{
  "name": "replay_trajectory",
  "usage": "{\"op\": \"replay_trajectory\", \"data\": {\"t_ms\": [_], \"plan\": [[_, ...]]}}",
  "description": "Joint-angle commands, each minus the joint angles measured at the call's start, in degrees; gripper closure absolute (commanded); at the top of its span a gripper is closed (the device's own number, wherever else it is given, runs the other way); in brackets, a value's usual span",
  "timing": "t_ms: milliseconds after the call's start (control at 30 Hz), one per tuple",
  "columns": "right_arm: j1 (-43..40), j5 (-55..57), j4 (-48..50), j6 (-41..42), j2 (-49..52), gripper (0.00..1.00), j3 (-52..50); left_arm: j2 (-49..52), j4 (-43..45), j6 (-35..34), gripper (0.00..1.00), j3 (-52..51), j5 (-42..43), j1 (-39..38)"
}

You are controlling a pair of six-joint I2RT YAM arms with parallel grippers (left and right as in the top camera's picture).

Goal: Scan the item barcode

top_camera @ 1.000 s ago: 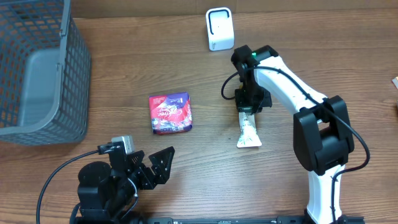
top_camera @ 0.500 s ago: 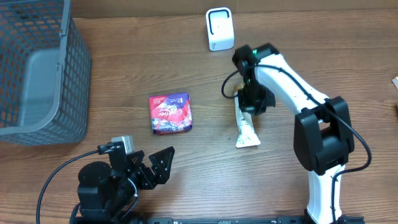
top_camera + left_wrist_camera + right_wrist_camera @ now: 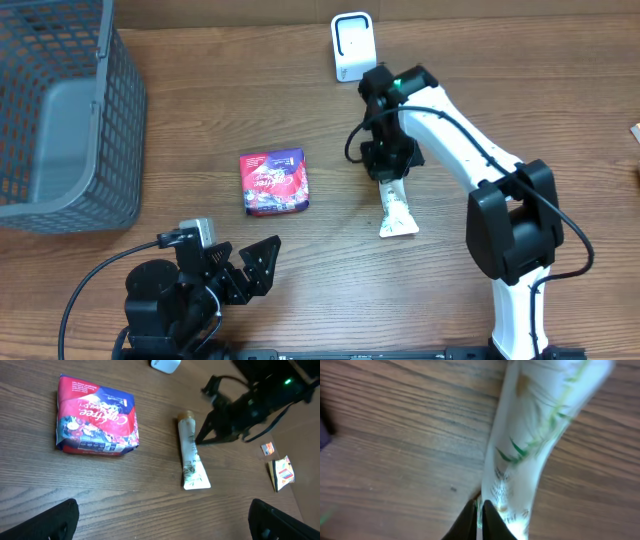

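Leftward and a little farther away, toward the boxy white scanner (image 3: 353,47), is where our right gripper (image 3: 391,168) has swung since a second ago. It has dragged the cap end of the tube (image 3: 397,210) left with it. We see the soft white tube, printed with green leaves, lying on the wood-grain table (image 3: 520,80), its flat crimped end nearest. Our right fingertips (image 3: 490,519) are pressed almost together, beside the tube's edge. Our left gripper (image 3: 245,262) stands spread wide and unmoved, holding nothing.

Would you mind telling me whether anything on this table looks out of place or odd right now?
The right end effector is shut with its tips at the edge of the tube, not around it; the tube lies flat on the table. Whether it pinches anything is unclear.
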Motion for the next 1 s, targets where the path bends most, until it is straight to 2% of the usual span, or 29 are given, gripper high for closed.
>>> {"op": "replay_trajectory", "data": {"t_ms": [0, 100, 433, 567, 800, 967], "plan": [[0.15, 1.31, 2.16, 1.16, -0.66, 0.95, -2.86, -0.24, 0.07, -0.59, 0.00, 0.33, 0.39, 0.24], [0.15, 5.88, 4.04, 3.58, -0.66, 0.96, -4.87, -0.24, 0.07, -0.59, 0.00, 0.33, 0.39, 0.24], [0.15, 8.33, 9.90, 3.32, -0.66, 0.96, -8.66, -0.24, 0.07, -0.59, 0.00, 0.33, 0.39, 0.22], [0.15, 8.15, 6.05, 3.34, -0.81, 0.96, -5.64, -0.24, 0.07, -0.59, 0.00, 0.33, 0.39, 0.24], [0.09, 8.41, -5.03, 3.34, -0.81, 0.96, 6.91, -0.24, 0.07, -0.59, 0.00, 0.33, 0.39, 0.22], [0.09, 9.90, -5.55, 3.34, -0.76, 0.96, 7.91, -0.24, 0.07, -0.59, 0.00, 0.33, 0.39, 0.24]]}}
